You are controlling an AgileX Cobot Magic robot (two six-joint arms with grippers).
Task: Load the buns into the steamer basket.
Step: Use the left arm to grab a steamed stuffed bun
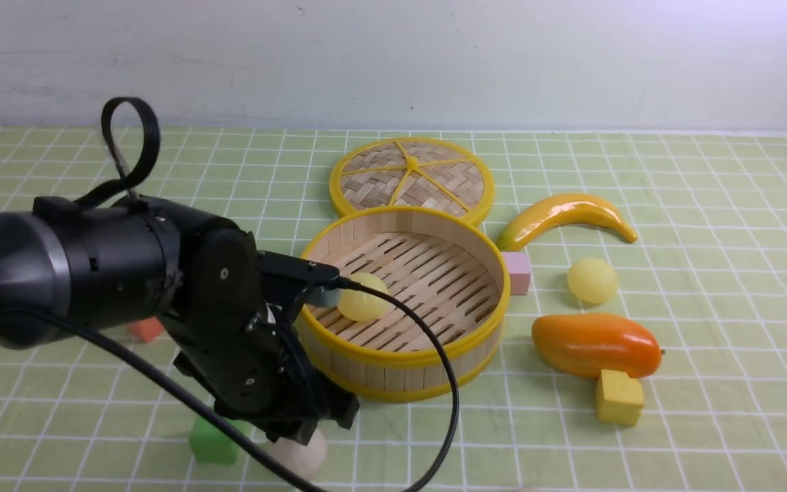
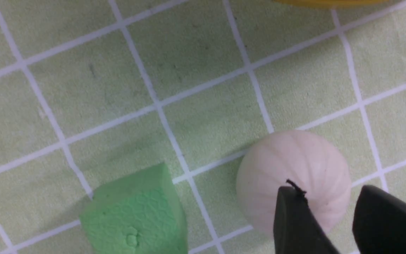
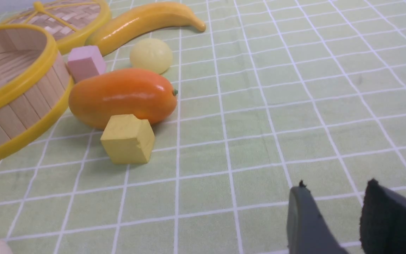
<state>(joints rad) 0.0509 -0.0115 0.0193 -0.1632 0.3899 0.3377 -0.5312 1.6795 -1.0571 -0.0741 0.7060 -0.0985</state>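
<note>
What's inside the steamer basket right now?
One pale yellow bun lies on the slatted floor of the steamer basket, near its left wall. The left arm covers that near-left edge, but something blue-grey partly shows there.

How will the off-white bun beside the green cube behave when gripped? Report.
Likely rolls: the off-white bun is round, loose on cloth. Its ribbed skin looks matte, probably grippy. The left claw sits off-centre over it; closing may nudge it aside.

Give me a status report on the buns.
Left tool open over off-white bun. Right tool open, empty. One yellow bun in steamer basket. Green cube close by.
</note>
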